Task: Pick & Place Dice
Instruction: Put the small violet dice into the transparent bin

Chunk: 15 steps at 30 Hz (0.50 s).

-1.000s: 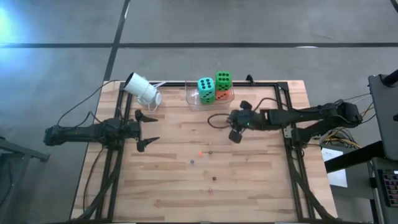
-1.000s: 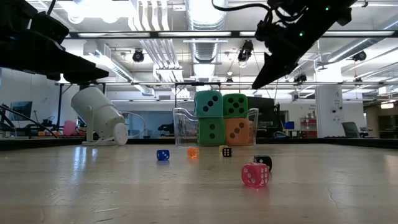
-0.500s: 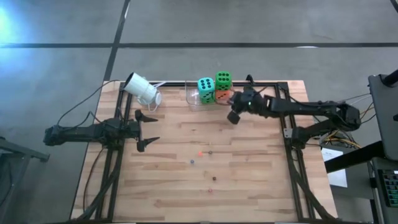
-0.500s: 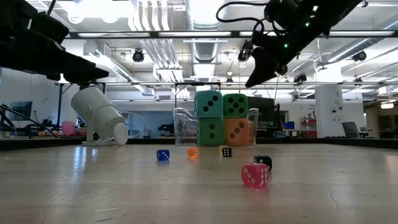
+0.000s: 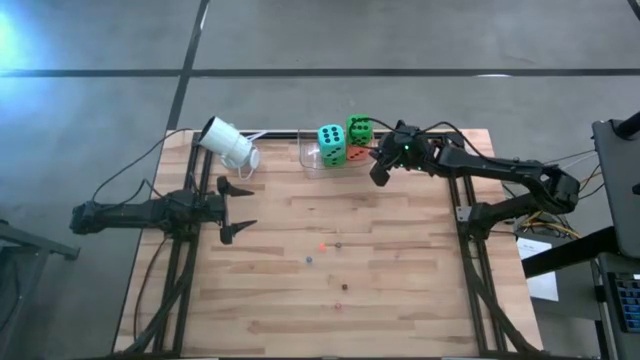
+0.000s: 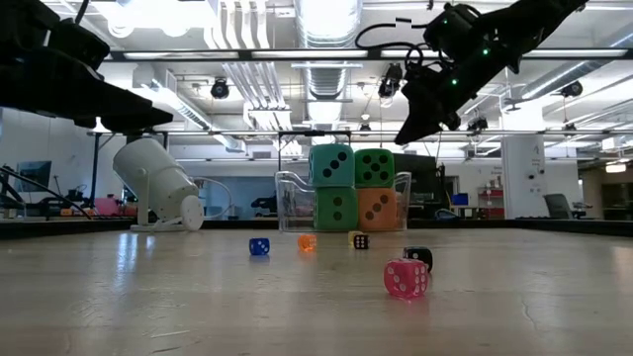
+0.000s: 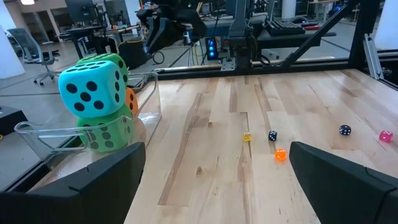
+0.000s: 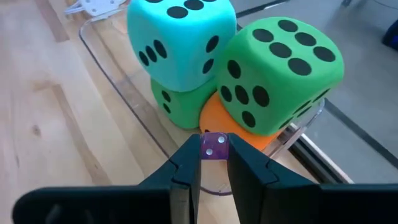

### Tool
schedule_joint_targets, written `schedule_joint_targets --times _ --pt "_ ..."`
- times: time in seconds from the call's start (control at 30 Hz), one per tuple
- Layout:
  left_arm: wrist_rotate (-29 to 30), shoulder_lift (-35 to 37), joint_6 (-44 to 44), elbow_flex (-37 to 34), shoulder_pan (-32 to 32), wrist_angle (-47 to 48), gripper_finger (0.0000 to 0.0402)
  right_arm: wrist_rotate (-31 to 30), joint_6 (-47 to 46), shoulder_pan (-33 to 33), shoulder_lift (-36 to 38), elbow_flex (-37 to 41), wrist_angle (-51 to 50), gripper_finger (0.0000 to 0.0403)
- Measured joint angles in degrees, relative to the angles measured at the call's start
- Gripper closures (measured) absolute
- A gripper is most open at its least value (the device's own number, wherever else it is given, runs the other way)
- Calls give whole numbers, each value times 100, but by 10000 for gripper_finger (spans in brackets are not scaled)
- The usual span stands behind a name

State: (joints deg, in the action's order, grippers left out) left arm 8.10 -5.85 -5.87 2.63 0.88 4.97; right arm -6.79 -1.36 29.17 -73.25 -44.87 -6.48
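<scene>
Right gripper [image 8: 214, 163] clamps a tiny purple die [image 8: 215, 147], top centre, above the clear plastic tray [image 8: 118, 81], evidently for release; left gripper [image 5: 236, 208] waits with fingers apart.

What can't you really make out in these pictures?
- Tiny purple die: the right fingers pinching it cover its sides; the high view shows it not at all.
- Orange-red cube: mostly buried under the top green cube in the right wrist view.
- Small dice on the table: mere specks from above, pips unreadable.
- White cup: its inside is hidden in every view.
</scene>
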Motion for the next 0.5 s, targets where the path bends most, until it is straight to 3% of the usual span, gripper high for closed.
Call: schedule_joint_targets --times 0.5 --pt "0 0 0 0 -2 -1 2 32 35 64 -1218 -284 680 345"
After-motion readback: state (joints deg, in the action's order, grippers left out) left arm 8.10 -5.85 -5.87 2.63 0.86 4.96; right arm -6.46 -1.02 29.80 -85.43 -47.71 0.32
